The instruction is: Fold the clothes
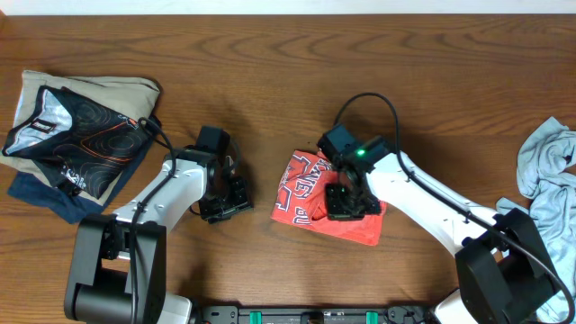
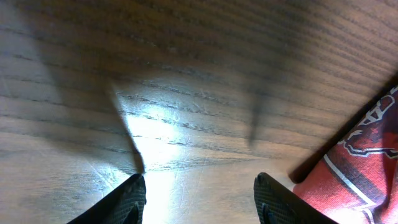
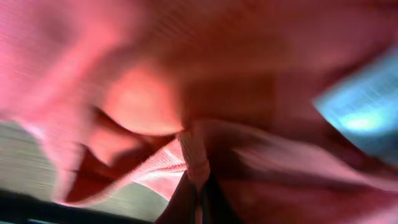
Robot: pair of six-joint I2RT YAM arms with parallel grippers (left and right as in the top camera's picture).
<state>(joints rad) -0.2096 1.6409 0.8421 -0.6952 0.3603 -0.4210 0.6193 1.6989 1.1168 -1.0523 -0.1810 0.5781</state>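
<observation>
Wood-grain brown table (image 1: pixel 270 54), glossy, glare patch in the left wrist view, carries everything. Folded pile (image 1: pixel 76 135) at 10 o'clock: tan layer, black top with a fine line print, navy underneath. Flat and stacked, so I judge it done and parked out of the work area.

Grey-blue shirt (image 1: pixel 549 171) at 3 o'clock, crumpled, limp, hanging off the table edge; unfolded, probably queued.

Coral-red T-shirt (image 1: pixel 301 184) at centre, just toward 5 o'clock. Soft knit, already reduced to a compact, roughly square packet, navy-and-white lettering face up on its 9 o'clock half.

Right tool (image 1: pixel 346 202) is down on the packet's 3 o'clock side, clenched on the red cloth. The wrist view shows a ribbed hem ridge (image 3: pixel 196 155) pinched at the fingertips. An edge grip like that suits lifting a flap over, so likely a last fold or a carry to the pile.

Left tool (image 1: pixel 225 202) is near the packet's 9 o'clock edge, apart from it. It is released, fingers (image 2: pixel 124 199) spread over bare wood, nothing between.
</observation>
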